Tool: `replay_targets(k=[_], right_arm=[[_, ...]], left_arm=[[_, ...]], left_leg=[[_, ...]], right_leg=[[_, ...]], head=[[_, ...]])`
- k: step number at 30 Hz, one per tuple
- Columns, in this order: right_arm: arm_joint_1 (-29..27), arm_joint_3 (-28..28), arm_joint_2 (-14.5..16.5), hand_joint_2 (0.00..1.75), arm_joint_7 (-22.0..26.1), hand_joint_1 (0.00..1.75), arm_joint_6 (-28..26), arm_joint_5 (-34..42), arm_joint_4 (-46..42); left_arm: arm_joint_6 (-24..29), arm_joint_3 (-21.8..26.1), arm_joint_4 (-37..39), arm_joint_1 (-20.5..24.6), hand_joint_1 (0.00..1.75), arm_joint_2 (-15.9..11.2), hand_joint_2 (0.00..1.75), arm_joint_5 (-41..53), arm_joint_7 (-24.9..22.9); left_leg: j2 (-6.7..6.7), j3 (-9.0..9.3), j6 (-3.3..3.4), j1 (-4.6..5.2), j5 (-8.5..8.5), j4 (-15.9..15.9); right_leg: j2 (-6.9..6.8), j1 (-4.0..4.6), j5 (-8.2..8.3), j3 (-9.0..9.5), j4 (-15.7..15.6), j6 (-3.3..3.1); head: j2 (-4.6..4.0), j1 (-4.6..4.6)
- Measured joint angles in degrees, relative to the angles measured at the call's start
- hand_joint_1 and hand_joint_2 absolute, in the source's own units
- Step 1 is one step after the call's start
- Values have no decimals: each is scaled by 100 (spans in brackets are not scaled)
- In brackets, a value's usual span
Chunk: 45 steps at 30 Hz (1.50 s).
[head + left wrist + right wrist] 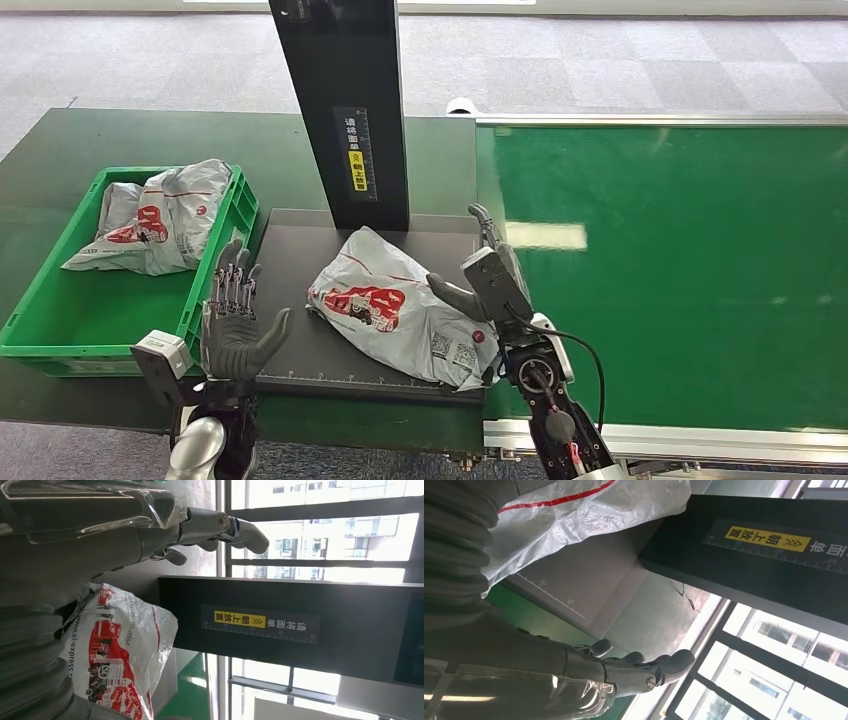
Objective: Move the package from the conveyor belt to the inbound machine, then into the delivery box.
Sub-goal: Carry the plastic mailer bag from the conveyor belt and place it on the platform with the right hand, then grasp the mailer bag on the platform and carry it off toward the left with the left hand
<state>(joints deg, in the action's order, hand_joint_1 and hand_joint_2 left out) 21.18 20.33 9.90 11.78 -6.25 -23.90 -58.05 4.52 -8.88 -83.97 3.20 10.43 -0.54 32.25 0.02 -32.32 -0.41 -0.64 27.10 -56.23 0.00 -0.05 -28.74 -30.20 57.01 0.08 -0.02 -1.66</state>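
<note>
Grey carpet tiles run behind a dark green surface [60, 140], and right now the package [395, 305] lies flat on the inbound machine [300, 350], sprawled toward the platform's front right corner, label side up beneath the black upright column [345, 100]. That looks like the scanning stop: bag laid under the post, halfway through the job. The green conveyor belt [680, 270] stretches off to the right, and the delivery box [50, 335] waits by the surface's left edge with two similar bags [165, 225] already inside.

Right robot hand [490, 275] sits at the package's right edge, fingers stretched out, thumb touching the plastic but not gripping anything. Left robot hand [235, 315] hovers over the platform's left edge, fingers apart and upright, palm turned toward the bag, holding nothing; I'd judge the two are bracketing it for the lift.

Head view gives the whole layout. Left wrist view adds the bag's red print and crinkled film close up, plus windows behind the column. Right wrist view picks out the ruler marks [556, 595] along the platform edge and the column's yellow label [766, 539].
</note>
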Motion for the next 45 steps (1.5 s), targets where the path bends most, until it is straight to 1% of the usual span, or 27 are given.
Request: replay_targets(k=[11, 14, 16, 18, 20, 21, 22, 23, 25, 27, 30, 34, 37, 41, 45], right_arm=[[-15, 1, 1, 0, 5, 0, 130, -21, 25], [-15, 0, 0, 0, 70, 0, 170, -9, 26], [-19, 0, 0, 87, 270, 0, 231, 55, 20], [-67, 0, -2, 175, 769, 0, 265, 241, -82], [-215, -8, -9, 175, 1443, 0, 239, 604, -465], [-322, -28, -14, 175, 1721, 0, 212, 846, -775], [-441, -68, -22, 175, 1895, 0, 180, 1102, -1133], [-562, -125, -32, 175, 1990, 0, 149, 1346, -1500], [-808, -313, -56, 175, 2034, 0, 93, 1708, -2282], [-1026, -564, -73, 175, 2030, 0, 63, 1839, -2999], [-1292, -933, -79, 175, 2095, 0, 78, 1821, -3759], [-1528, -1247, -79, 175, 2242, 0, 140, 1762, -4369], [-1587, -1363, -79, 175, 2273, 0, 172, 1741, -4560], [-1614, -1441, -79, 175, 2275, 0, 182, 1739, -4680], [-1619, -1489, -79, 175, 2277, 0, 184, 1739, -4736]], left_arm=[[-54, -82, -1, -1, 0, 38, 175, 113, 1], [-72, -103, 3, 0, 0, 46, 175, 124, 3], [-114, -166, 23, 9, 0, 48, 175, 187, 5], [-145, -284, 82, 49, 0, 58, 175, 373, 5], [-86, -426, 205, 155, 0, 72, 175, 731, -4], [6, -504, 292, 236, 0, 75, 175, 1006, -32], [167, -590, 400, 334, 0, 75, 175, 1382, -92], [375, -688, 535, 448, 0, 73, 175, 1827, -186], [945, -905, 879, 726, 0, 72, 175, 2984, -486], [1423, -1110, 1300, 1053, 0, 91, 175, 4032, -764], [1718, -1366, 1965, 1556, 0, 169, 175, 4917, -961], [1761, -1638, 2806, 2114, 0, 283, 175, 5473, -1075], [1761, -1786, 3296, 2393, 0, 368, 175, 5648, -1108], [1781, -1889, 3694, 2587, 0, 432, 175, 5689, -1112], [1808, -1926, 3910, 2671, 0, 466, 175, 5690, -1111]], left_leg=[[0, 0, 0, 0, 0, 0], [0, 0, 0, 0, 0, 0], [1, 0, 0, 0, 0, -1], [0, 0, 0, 0, 0, -2], [-3, -1, 0, 0, 0, -4], [-4, -2, 0, 1, 0, -4], [-5, -2, 0, 1, 0, -4], [-5, -2, 0, 2, 0, -5], [-7, -3, 1, 5, 0, -5], [-6, -2, 1, 7, 0, -5], [-5, 1, 2, 7, 0, -5], [-2, 2, 2, 7, -1, -5], [-1, 2, 2, 7, -1, -5], [0, 2, 2, 6, -1, -5], [0, 1, 2, 6, -1, -4]], right_leg=[[0, 0, 0, -1, 0, 0], [0, 0, 0, -2, 0, 0], [0, 0, 0, -3, 0, 0], [-1, -1, 0, -5, -1, 0], [-3, -3, 0, -7, -1, 0], [-4, -4, 0, -8, -1, 0], [-4, -5, 0, -8, -2, 0], [-4, -6, 0, -8, -2, 0], [-4, -9, 0, -8, -3, 1], [-3, -11, 2, -7, -3, 1], [-2, -12, 5, -3, -3, 2], [0, -12, 8, -2, -2, 2], [0, -11, 8, -3, -2, 2], [1, -10, 7, -4, -2, 2], [1, -10, 7, -4, -2, 2]], head=[[0, 0], [0, -1], [0, -1], [0, 0], [0, -1], [0, -1], [0, -1], [0, 0], [0, 0], [0, -1], [0, 0], [0, -1], [0, -1], [0, -2], [0, -1]])
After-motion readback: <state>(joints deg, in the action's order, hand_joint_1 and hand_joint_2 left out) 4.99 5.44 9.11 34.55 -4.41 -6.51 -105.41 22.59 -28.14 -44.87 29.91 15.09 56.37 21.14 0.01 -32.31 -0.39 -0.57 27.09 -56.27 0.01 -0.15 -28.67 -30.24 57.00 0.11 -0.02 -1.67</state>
